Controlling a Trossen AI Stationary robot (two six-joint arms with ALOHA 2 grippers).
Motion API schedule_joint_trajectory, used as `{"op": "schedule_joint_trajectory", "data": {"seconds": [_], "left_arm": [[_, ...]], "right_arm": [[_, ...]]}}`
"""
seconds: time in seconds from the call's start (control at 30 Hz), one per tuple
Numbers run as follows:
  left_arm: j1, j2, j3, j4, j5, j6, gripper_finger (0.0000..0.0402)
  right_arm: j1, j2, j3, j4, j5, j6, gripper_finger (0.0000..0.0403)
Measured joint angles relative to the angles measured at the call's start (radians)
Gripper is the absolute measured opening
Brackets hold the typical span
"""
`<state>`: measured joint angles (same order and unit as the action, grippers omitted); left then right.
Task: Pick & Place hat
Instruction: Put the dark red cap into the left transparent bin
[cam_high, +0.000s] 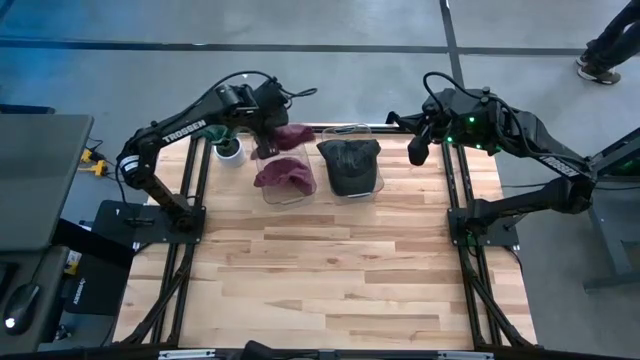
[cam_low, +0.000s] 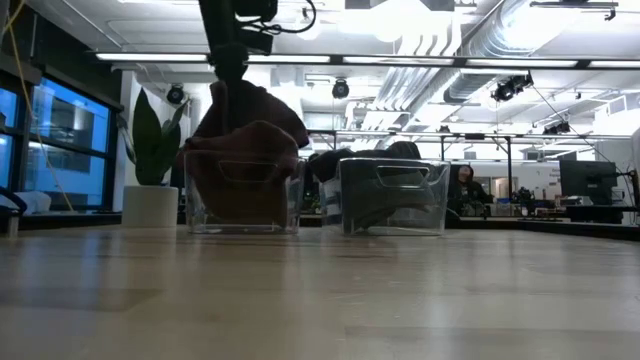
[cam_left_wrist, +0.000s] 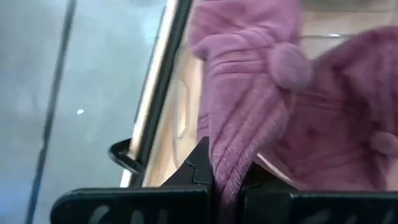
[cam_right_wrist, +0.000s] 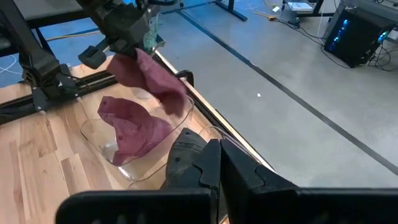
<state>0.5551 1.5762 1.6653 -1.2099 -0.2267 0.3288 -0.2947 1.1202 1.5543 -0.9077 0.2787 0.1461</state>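
Room: grey concrete floor around the rig; across the low view, ceiling lights, ducts and a seated person (cam_low: 466, 186) far behind.
Table (cam_high: 330, 270): light wooden planks in a dark frame; the whole near half lies bare, and everything stands along the far edge.
Arms: two, dark; the left one reaches in from the left side, the right one from the right side, both toward the far edge.
Bins: two clear plastic ones, side by side and almost touching; left bin (cam_high: 285, 188), right bin (cam_high: 356, 187).
Hats: three counted. One maroon cap (cam_high: 284, 174) lies in the left bin, one dark cap (cam_high: 350, 162) fills the right bin, and a second maroon cap (cam_high: 290, 136) hangs in the air.
Left gripper (cam_high: 266, 124): above the far rim of the left bin, fingers (cam_left_wrist: 200, 171) pinched tight on a fold of the second maroon cap, which droops over the first.
Right gripper (cam_high: 418, 150): hovers over the table's far right corner, clear of the right bin; its fingers are shut.
Plant: one, small potted plant (cam_high: 229, 148), at the far edge just left of the left bin.
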Motion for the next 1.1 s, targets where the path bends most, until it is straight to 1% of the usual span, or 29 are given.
{"op": "schedule_joint_trajectory", "data": {"seconds": [0.13,0.27,0.33,0.47,0.53,0.7,0.9,1.1], "left_arm": [[0.001,0.012,-0.002,0.0,0.039,0.004,0.0],[0.001,0.012,-0.022,0.049,0.065,0.015,0.0],[0.001,0.012,-0.026,0.047,0.08,0.03,0.0],[0.001,0.012,-0.026,0.058,0.137,0.033,0.0],[0.001,0.012,-0.026,0.057,0.148,0.032,0.0],[0.001,0.012,-0.026,0.026,0.228,0.026,0.0],[0.001,0.012,-0.026,0.012,0.246,0.033,0.0],[0.001,0.012,-0.026,0.049,0.263,0.033,0.0]], "right_arm": [[0.0,0.0,0.0,0.0,-0.009,-0.016,0.0],[0.0,0.0,0.0,0.0,-0.026,-0.017,0.0],[0.0,0.0,0.0,0.0,-0.031,-0.017,0.0],[0.0,0.0,0.0,0.0,-0.04,-0.023,0.0],[0.0,0.0,0.0,0.0,-0.043,-0.024,0.0],[0.0,0.0,0.0,0.0,-0.047,-0.041,0.0],[0.0,0.0,0.0,0.0,-0.047,-0.052,0.0],[0.0,0.0,0.0,0.016,-0.058,-0.064,0.0]]}}
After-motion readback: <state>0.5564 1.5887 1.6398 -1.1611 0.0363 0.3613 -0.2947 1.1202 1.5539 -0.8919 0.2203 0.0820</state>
